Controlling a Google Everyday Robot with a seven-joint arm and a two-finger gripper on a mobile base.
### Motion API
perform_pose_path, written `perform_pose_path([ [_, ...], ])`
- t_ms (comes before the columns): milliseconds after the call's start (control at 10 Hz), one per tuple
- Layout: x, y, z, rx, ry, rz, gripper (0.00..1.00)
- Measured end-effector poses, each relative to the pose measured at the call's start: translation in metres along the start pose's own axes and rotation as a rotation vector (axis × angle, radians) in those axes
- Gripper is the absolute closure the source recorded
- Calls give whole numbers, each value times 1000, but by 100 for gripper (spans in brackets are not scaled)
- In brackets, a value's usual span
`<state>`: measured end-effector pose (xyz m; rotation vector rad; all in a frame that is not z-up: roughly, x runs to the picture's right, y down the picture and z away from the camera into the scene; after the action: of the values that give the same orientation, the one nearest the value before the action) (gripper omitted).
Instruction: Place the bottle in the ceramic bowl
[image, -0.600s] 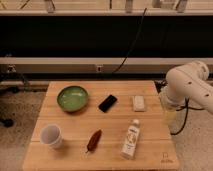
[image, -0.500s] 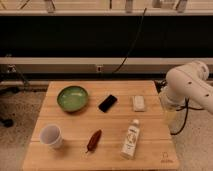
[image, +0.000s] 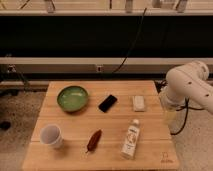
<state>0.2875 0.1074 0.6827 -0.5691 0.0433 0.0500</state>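
Camera view, the only one going. Parked off the right edge of the pale wooden worktop (image: 115, 125): the bulky white robot arm (image: 192, 85), folded, shoulder high, forearm dropping down toward the floor side. Hanging below it, just beside the worktop's right edge and lower than the board's far corner, the gripper (image: 169, 116). Fingers spread wide, though not all the way, nothing between them, touching nothing on the board.

Over to the task pieces. Lying flat in the near right part of the worktop, the slim white plastic bottle (image: 131, 140), cap toward the far side, label up, leaning slightly rightward. Sitting far left, well apart from it, the round green-glazed ceramic bowl (image: 72, 97), upright.

Between those two, a flat black rectangular device (image: 107, 103) just right of the bowl, then a small white rectangular block (image: 139, 103) farther right. Near left, a white cup (image: 51, 135), mouth up; beside it toward the middle, a reddish-brown oblong piece (image: 93, 141).

Compared with half a second back: no change at all. Same arm pose, same bottle spot, same layout.
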Motion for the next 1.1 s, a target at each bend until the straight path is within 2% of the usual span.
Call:
perform_pose_path([
  [800, 0, 0, 0, -1, 0, 0, 20],
  [1100, -20, 15, 12, -7, 11, -60, 20],
])
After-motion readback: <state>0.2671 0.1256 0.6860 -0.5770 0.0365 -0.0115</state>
